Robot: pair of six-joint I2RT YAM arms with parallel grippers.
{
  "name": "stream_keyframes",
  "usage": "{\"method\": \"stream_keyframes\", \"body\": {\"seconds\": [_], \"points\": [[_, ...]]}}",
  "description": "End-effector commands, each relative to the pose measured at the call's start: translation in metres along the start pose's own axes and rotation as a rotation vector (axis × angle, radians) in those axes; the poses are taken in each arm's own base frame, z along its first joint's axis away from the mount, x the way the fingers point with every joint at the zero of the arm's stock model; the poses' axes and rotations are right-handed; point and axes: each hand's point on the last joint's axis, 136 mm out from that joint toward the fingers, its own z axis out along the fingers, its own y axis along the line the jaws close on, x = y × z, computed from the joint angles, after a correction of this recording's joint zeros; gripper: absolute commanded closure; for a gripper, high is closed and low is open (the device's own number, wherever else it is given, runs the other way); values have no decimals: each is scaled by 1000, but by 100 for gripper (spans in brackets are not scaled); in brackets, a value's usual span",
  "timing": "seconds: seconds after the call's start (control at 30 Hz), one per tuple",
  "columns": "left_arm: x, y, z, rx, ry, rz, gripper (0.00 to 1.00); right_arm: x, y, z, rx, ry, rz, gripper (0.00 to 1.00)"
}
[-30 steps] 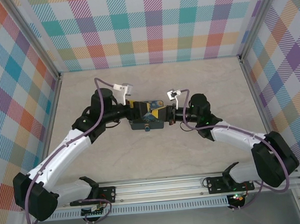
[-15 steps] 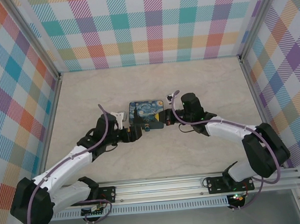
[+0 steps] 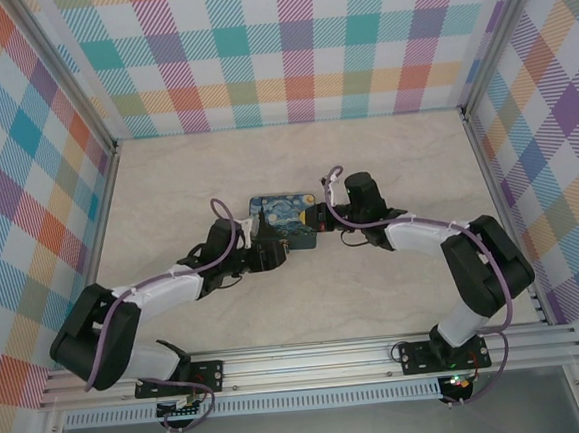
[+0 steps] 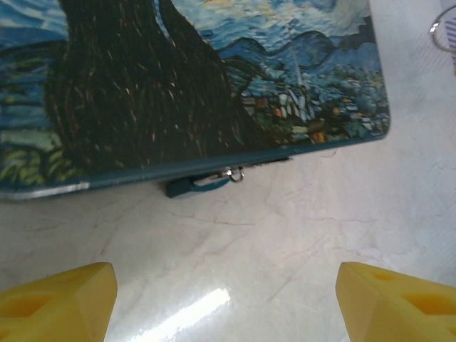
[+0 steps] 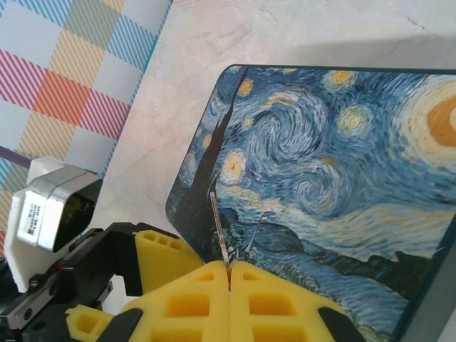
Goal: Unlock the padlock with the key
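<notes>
Right gripper (image 5: 229,274) pinches key (image 5: 219,231) by tin (image 5: 320,164); left gripper (image 4: 228,288), wide, should pin padlock (image 4: 203,183) at tin's edge first.

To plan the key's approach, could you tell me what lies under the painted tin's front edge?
The blue padlock lies on the table just below the tin's rim, with a small metal loop at its end. The rim covers where that loop attaches.

Left arm (image 3: 150,291) lies low, extending from lower left toward frame centre. Left gripper (image 4: 228,299): fingers spread wide. Right arm (image 3: 421,234) folds in from lower right. Right gripper (image 5: 229,269): pads pressed together, pinching the key (image 5: 219,224).
</notes>
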Motion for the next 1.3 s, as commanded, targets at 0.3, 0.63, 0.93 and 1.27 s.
{"method": "stream_keyframes", "body": {"seconds": [0.3,0.63,0.93,1.27], "points": [[-52,9,20,10,-140,56,20,-21,-2,15,-23,-12,-33,96],[-56,16,26,15,-138,89,32,-12,-18,27,4,29,6,96],[-47,15,26,51,-143,103,38,-7,-23,30,12,45,15,97],[-33,18,44,32,-122,75,42,-6,-24,30,17,46,16,96]]}}
